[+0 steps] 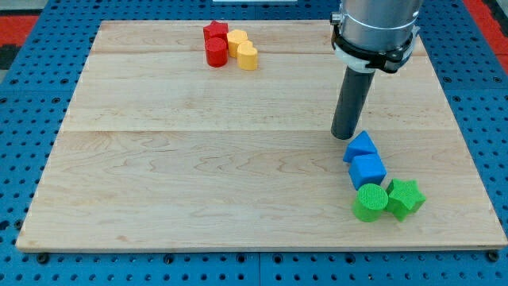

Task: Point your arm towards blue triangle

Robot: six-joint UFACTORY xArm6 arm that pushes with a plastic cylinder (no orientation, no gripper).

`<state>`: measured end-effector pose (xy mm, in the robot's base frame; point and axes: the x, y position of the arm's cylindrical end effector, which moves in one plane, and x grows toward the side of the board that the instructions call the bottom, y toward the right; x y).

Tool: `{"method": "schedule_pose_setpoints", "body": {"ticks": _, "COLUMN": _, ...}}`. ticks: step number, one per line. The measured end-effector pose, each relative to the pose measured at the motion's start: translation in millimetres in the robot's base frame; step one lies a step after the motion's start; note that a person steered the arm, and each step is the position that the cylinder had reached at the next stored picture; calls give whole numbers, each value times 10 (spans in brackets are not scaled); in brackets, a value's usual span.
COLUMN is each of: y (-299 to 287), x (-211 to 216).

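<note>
The blue triangle (360, 146) lies on the wooden board at the view's lower right. My tip (345, 137) rests on the board just to the upper left of it, touching or nearly touching its edge. A blue cube (367, 170) sits right below the triangle, against it. The arm's grey body comes down from the view's top right.
A green cylinder (370, 201) and a green star (405, 197) sit below the blue cube. At the view's top, a red star (215, 33), red cylinder (216, 52), yellow block (236, 40) and yellow heart (248, 56) cluster together. The board's right edge (468, 159) is near.
</note>
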<state>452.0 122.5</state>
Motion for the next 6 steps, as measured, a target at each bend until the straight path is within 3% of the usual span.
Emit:
{"method": "schedule_pose_setpoints", "body": {"ticks": 3, "y": -45, "x": 16}}
{"method": "schedule_pose_setpoints", "body": {"ticks": 4, "y": -99, "x": -246}}
{"method": "schedule_pose_setpoints", "body": {"ticks": 5, "y": -243, "x": -195}}
{"method": "schedule_pose_setpoints", "body": {"ticks": 6, "y": -256, "x": 355}}
